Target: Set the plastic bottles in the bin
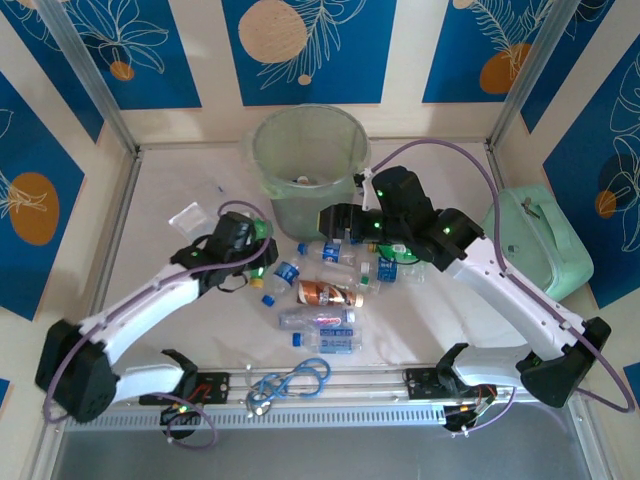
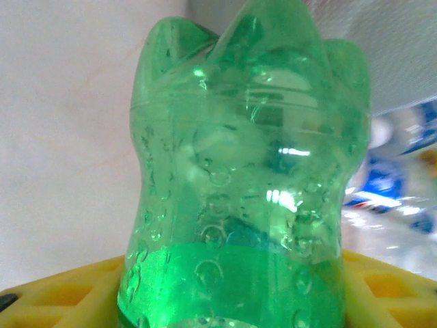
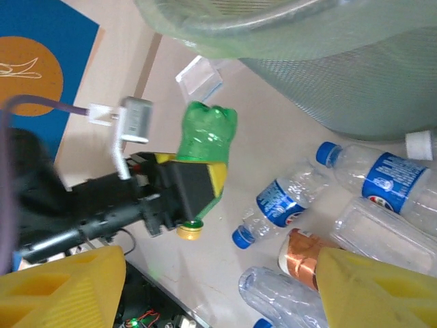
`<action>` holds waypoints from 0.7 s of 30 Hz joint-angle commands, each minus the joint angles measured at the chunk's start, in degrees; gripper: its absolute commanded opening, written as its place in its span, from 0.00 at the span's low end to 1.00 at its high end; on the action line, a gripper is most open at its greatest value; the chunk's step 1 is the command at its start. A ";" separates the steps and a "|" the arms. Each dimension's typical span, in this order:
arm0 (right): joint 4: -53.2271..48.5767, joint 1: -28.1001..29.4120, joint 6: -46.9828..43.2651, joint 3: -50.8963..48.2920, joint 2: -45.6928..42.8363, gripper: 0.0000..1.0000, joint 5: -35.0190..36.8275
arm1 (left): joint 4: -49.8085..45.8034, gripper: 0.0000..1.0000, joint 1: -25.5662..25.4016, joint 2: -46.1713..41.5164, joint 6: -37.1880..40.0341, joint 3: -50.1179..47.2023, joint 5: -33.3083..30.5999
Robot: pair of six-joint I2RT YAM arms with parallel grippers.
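Observation:
My left gripper (image 1: pixel 252 243) is shut on a green bottle (image 1: pixel 263 230), which bulks large in the left wrist view (image 2: pixel 239 178) between the yellow fingers (image 2: pixel 54 294). The right wrist view shows that bottle (image 3: pixel 207 133) held off the table, its yellow cap pointing down. The pale-green bin (image 1: pixel 305 160) stands at the back middle, its wall (image 3: pixel 328 61) close above my right gripper (image 3: pixel 218 294). That gripper (image 1: pixel 328 222) is open and holds nothing, hovering over the pile. Several bottles lie there: a blue-labelled one (image 3: pixel 283 201), a brown-orange one (image 1: pixel 325 292) and clear ones (image 1: pixel 322 320).
A mint-green case (image 1: pixel 535 245) sits at the right wall. A coiled blue cable (image 1: pixel 290 382) lies at the near edge between the arm bases. A small clear bag (image 1: pixel 188 215) lies left of the bin. A clear bottle with a white cap (image 3: pixel 420 145) rests by the bin's foot.

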 commanded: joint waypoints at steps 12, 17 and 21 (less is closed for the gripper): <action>11.78 9.83 -0.67 -0.90 6.41 0.72 -11.50 | 21.62 0.60 2.93 -16.17 -30.81 -5.14 9.16; 14.72 10.11 1.01 -1.43 7.96 0.70 -14.22 | 33.08 0.60 3.14 -14.84 -36.69 -7.10 12.57; 14.03 10.16 1.31 -0.44 9.34 0.69 -12.92 | 40.32 0.60 3.10 -14.67 -39.00 -9.09 13.71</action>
